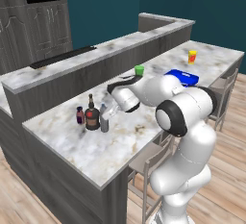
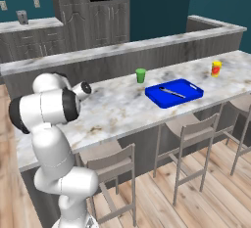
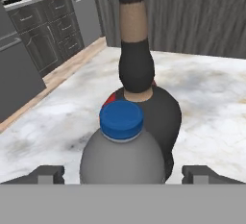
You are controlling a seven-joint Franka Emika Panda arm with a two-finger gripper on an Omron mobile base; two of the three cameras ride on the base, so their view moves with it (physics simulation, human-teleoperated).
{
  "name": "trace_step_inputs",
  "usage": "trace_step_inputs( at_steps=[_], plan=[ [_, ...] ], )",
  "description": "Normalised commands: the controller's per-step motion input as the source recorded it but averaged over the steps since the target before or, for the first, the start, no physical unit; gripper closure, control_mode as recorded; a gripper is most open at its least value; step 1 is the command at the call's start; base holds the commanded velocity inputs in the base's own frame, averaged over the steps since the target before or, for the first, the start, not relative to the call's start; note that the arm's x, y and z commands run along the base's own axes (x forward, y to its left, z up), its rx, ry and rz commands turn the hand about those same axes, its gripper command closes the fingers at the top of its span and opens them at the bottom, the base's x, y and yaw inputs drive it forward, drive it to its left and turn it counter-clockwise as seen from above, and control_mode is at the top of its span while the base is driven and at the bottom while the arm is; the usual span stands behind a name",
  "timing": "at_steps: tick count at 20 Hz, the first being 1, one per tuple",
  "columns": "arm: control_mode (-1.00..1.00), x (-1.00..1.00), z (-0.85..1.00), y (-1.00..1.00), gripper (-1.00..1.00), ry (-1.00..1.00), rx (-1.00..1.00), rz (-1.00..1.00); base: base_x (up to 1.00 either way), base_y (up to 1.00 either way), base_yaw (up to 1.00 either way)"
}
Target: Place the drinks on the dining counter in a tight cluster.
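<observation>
1. Three bottles stand upright in a tight row near the left end of the dining counter (image 1: 96, 151): one tiny maroon bottle (image 1: 80, 116), one squat dark brown bottle (image 1: 92, 115) with a thin neck, and one slim grey water bottle (image 1: 104, 118) with a blue cap.
2. The brown bottle sits between the other two, each just beside it.
3. The gripper (image 3: 122, 174) is released: in the hand view its two fingertips (image 3: 48, 174) stand wide on either side of the water bottle, apart from it.
4. Two cups stand farther along the counter, well apart: one green cup (image 2: 140, 75) and one yellow-orange cup (image 2: 216, 68).
5. One blue tray (image 2: 191, 94) lies between them, holding one slim grey utensil (image 2: 171, 92).
6. Three stools (image 2: 188, 139) line the counter's near side.
</observation>
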Motion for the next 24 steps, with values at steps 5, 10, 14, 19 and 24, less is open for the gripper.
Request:
trace_step_inputs(
  at_steps=[5,10,14,19,24],
  plan=[
    [-1.00,-0.30,0.00,-0.02,-1.00,-0.04,0.00,0.00,0.00,0.00,0.00],
    [-1.00,-0.01,0.00,-0.07,-1.00,-0.04,0.00,0.00,0.00,0.00,0.00],
    [-1.00,0.06,0.07,-0.20,-1.00,-0.01,0.00,-0.02,0.00,0.00,0.00],
    [-1.00,0.01,0.28,-0.35,-1.00,0.00,0.00,-0.06,0.00,0.00,0.00],
    [-1.00,-0.02,0.47,-0.33,-1.00,0.00,0.00,-0.01,0.00,0.00,0.00]
  ],
)
